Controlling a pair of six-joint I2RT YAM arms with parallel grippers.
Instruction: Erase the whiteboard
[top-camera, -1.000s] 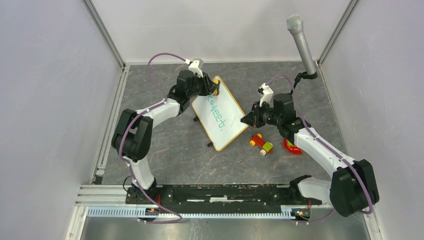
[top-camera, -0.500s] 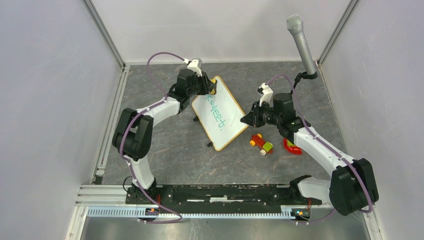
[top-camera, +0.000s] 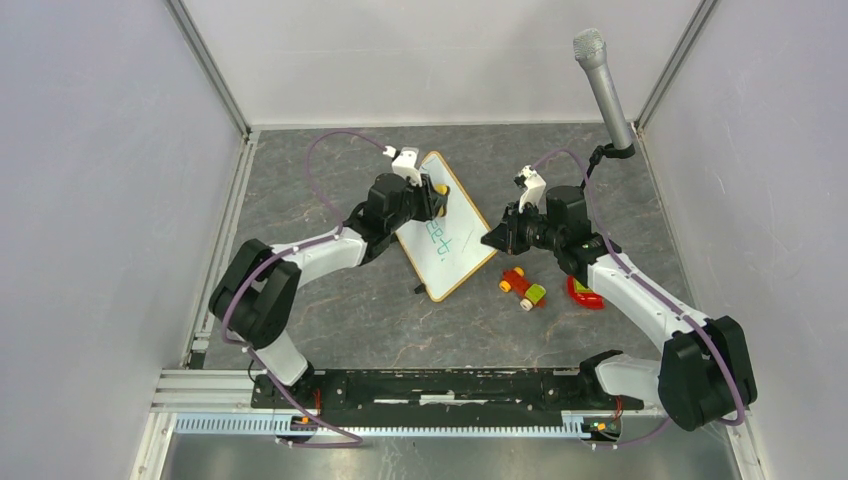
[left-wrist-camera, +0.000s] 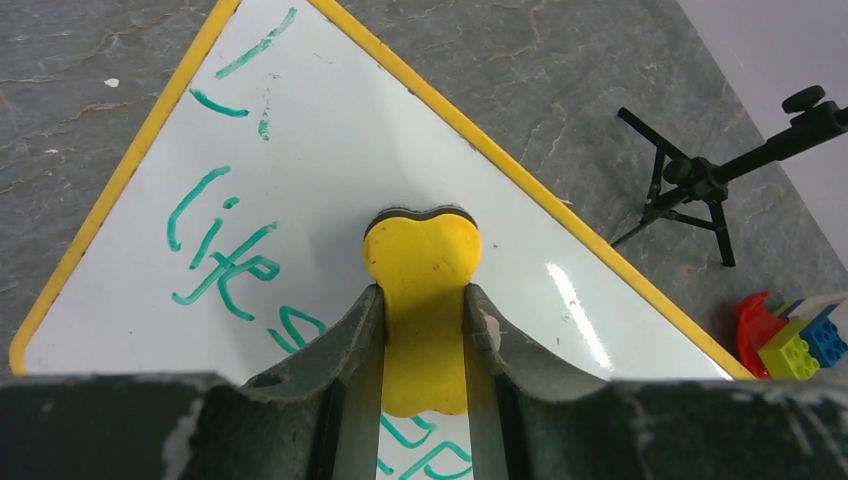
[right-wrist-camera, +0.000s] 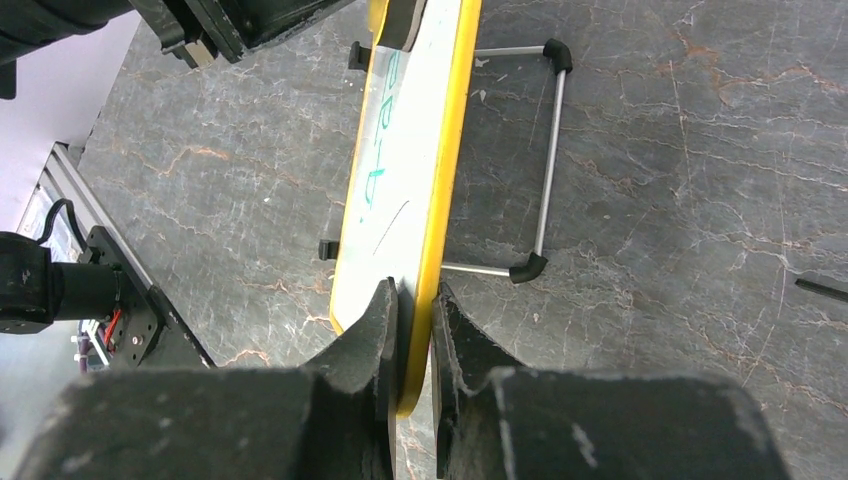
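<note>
Your left gripper (left-wrist-camera: 424, 300) pinches the yellow eraser (left-wrist-camera: 423, 245), pressed flat on the whiteboard (left-wrist-camera: 330, 150) directly beneath it. Your right gripper (right-wrist-camera: 412, 305) is clamped on its right rim. The green writing (left-wrist-camera: 222, 250) lies left of the eraser and back toward the wrist, along the board's long axis. Left arm is nearer.

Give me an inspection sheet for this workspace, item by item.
Surface: grey marbled table.
Job's things: whiteboard standing on wire feet, green writing on it; yellow eraser against its face.
Clutter: toy block car and red piece right of the board; microphone at far right.
Tools: left tool shut on the eraser; right tool shut on the whiteboard's edge.
Cables: purple cable along each arm, the left one in a wide loop.
Surroundings: white walls; metal rail at the near edge.
</note>
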